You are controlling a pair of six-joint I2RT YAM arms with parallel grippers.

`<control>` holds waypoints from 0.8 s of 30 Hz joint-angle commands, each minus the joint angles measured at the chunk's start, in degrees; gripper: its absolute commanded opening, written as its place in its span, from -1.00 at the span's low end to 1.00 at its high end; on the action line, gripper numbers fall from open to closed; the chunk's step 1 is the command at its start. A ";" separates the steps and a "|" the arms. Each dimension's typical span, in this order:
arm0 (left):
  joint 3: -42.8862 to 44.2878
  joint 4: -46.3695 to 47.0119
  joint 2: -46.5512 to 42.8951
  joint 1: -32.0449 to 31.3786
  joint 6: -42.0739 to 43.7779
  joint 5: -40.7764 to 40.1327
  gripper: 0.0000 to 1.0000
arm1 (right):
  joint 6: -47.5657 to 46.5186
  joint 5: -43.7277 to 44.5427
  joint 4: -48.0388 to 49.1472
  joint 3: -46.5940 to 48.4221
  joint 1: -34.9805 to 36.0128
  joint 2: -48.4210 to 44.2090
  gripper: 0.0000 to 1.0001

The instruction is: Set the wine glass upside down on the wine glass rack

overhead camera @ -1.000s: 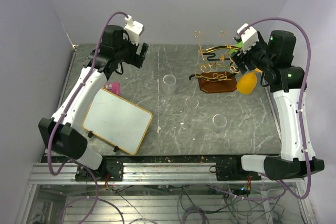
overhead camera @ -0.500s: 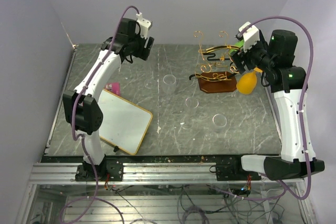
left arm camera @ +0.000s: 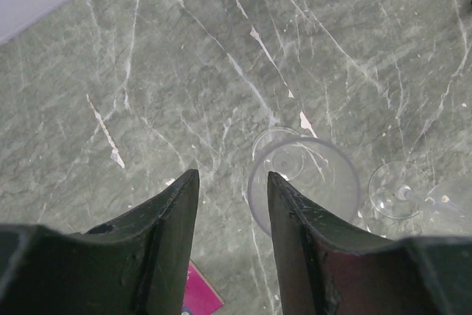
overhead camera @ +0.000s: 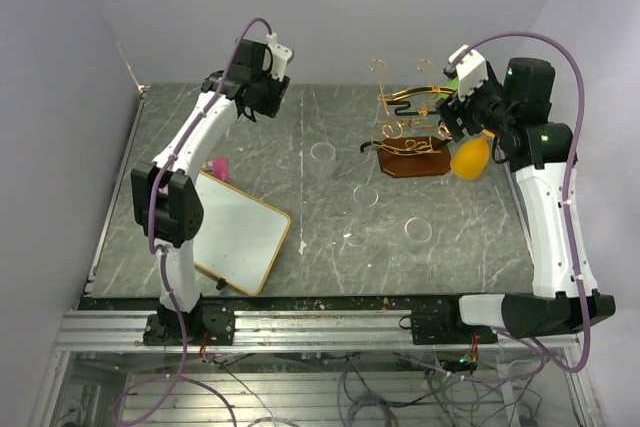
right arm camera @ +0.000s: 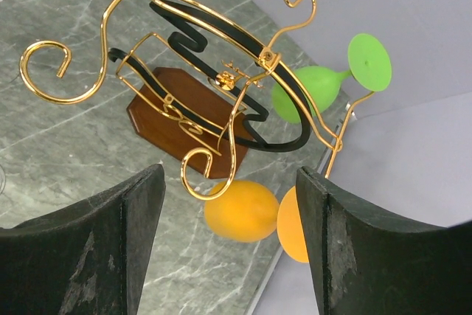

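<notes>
Moving lower over the last second, the left arm now reaches across the far side of the grey marbled tabletop (overhead camera: 480, 232). The left gripper (left arm camera: 230, 176) hangs above a clear stemmed wine glass (left arm camera: 304, 182) standing upright on the tabletop; its fingers (left arm camera: 173, 226) are apart, nothing between them. The right gripper (right arm camera: 228, 175) has barely shifted, fingers spread and empty, facing the gold and black wire wine glass rack (right arm camera: 158, 119) on its reddish-brown wooden base at the far right.
</notes>
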 commanded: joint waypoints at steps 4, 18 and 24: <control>6.54 -3.85 3.81 0.35 1.33 1.09 -0.13 | -0.30 0.84 0.73 -0.28 0.27 0.13 0.41; 13.05 -10.18 5.75 0.35 3.61 3.56 -0.86 | -0.09 3.46 1.42 0.06 0.22 0.45 0.38; 9.81 -7.74 -0.97 0.83 3.49 4.25 -0.86 | 2.00 5.46 2.97 1.49 0.22 1.46 0.44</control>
